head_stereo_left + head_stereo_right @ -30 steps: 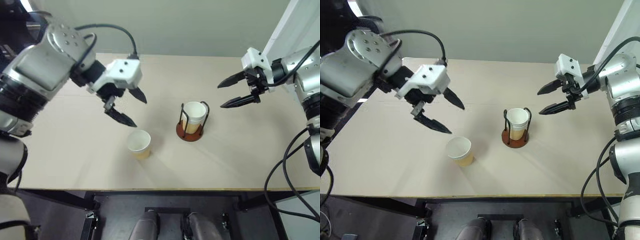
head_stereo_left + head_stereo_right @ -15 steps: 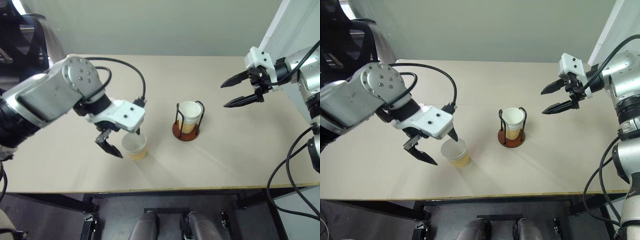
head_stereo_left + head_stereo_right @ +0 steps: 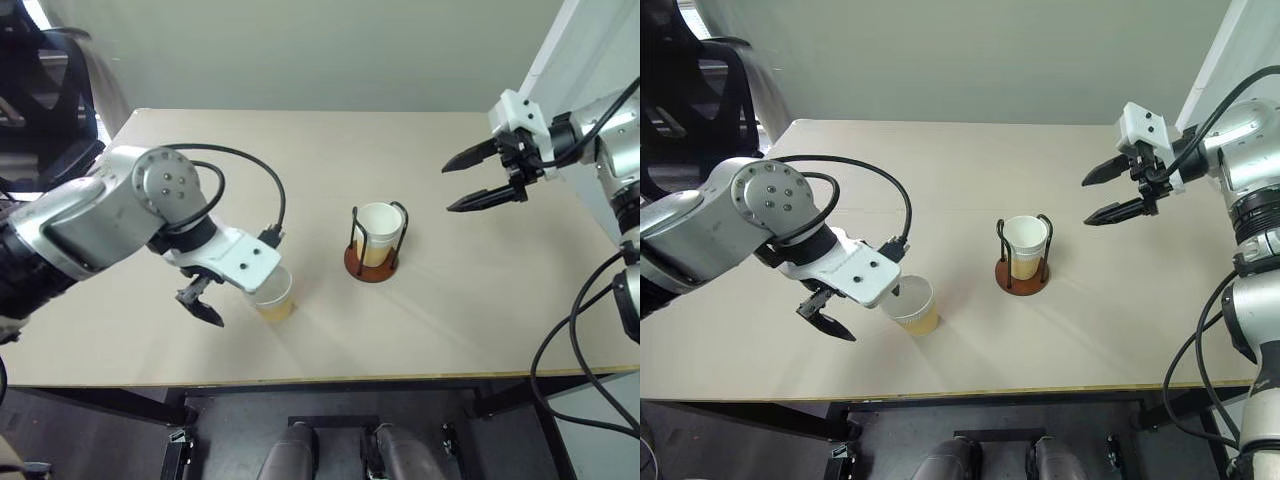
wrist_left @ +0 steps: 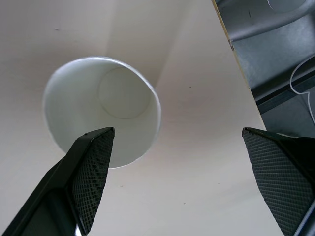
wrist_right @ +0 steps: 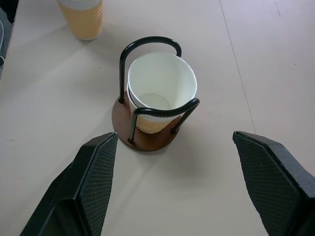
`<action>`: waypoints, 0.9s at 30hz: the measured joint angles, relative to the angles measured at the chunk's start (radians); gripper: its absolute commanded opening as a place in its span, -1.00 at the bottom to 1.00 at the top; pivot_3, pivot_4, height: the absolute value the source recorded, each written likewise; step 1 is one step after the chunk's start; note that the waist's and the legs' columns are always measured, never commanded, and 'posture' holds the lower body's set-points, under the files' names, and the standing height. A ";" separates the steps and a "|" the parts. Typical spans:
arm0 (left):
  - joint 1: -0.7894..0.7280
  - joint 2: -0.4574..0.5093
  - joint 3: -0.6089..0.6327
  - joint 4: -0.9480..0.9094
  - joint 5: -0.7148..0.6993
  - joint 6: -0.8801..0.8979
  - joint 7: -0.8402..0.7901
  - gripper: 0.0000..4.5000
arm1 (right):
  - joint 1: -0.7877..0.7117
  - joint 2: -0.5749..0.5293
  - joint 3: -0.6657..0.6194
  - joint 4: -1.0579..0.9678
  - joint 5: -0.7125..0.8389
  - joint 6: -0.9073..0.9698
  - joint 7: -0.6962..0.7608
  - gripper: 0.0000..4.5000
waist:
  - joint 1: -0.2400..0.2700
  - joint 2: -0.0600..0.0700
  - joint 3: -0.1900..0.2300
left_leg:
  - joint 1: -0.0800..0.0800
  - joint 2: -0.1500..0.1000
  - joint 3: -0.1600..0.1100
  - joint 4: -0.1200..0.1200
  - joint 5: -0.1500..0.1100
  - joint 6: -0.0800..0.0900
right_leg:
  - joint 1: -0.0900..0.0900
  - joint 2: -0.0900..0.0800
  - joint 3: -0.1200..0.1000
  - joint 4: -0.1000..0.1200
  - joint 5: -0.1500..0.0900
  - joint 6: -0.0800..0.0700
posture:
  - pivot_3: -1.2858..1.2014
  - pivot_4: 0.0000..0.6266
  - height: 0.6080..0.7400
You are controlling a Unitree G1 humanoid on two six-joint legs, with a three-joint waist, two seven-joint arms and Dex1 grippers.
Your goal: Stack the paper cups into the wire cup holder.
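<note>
We see our left gripper [image 3: 855,305] spread wide over a loose tan paper cup with a white inside [image 3: 912,305], empty-handed. The black wire cup holder on its reddish-brown disc [image 3: 1026,256] holds nested cups mid-table. Our right gripper [image 3: 1102,195] hangs open above the table.

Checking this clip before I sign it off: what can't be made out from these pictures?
- Loose paper cup: in the eye views the left gripper covers its far left rim.
- Cups in the wire cup holder: nested, so the outer cup's inside stays hidden in any view.
- Left gripper's inner finger: hidden behind its white housing in the eye views.
- Table: the side edges are cut off by the frame.
</note>
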 measured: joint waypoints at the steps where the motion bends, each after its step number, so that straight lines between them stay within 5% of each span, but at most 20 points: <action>1: 0.016 -0.006 0.013 0.006 0.020 -0.016 0.000 0.97 | 0.000 0.001 0.000 0.002 0.000 -0.001 0.000 0.69 | 0.000 0.000 0.000 | 0.000 0.000 0.000 0.000 0.000 0.000 | 0.000 0.000 0.000 0.000 0.000 0.000 | 0.03 -0.52 1.00; 15: 0.153 -0.155 0.133 0.150 0.186 -0.181 0.000 0.91 | 0.000 0.010 0.000 0.007 0.000 -0.009 0.000 0.69 | 0.002 0.000 0.000 | 0.000 0.000 -0.001 -0.001 -0.002 -0.003 | -0.001 0.000 0.000 0.002 0.000 0.000 | 0.03 -0.52 1.00; 18: 0.159 -0.183 0.142 0.155 0.191 -0.190 0.000 0.59 | 0.000 0.012 0.000 0.007 0.000 -0.010 0.000 0.69 | 0.003 0.000 0.000 | 0.001 0.000 -0.001 -0.001 -0.002 -0.003 | -0.001 0.000 0.000 0.002 0.000 0.000 | 0.03 -0.52 1.00; 27: 0.170 -0.215 0.179 0.211 0.166 -0.253 0.000 -0.91 | 0.000 0.015 0.000 0.011 0.000 -0.010 0.000 0.69 | 0.003 0.000 0.000 | 0.001 0.000 -0.001 -0.001 -0.003 -0.004 | -0.001 0.000 0.000 0.002 0.002 0.003 | 0.03 -0.52 1.00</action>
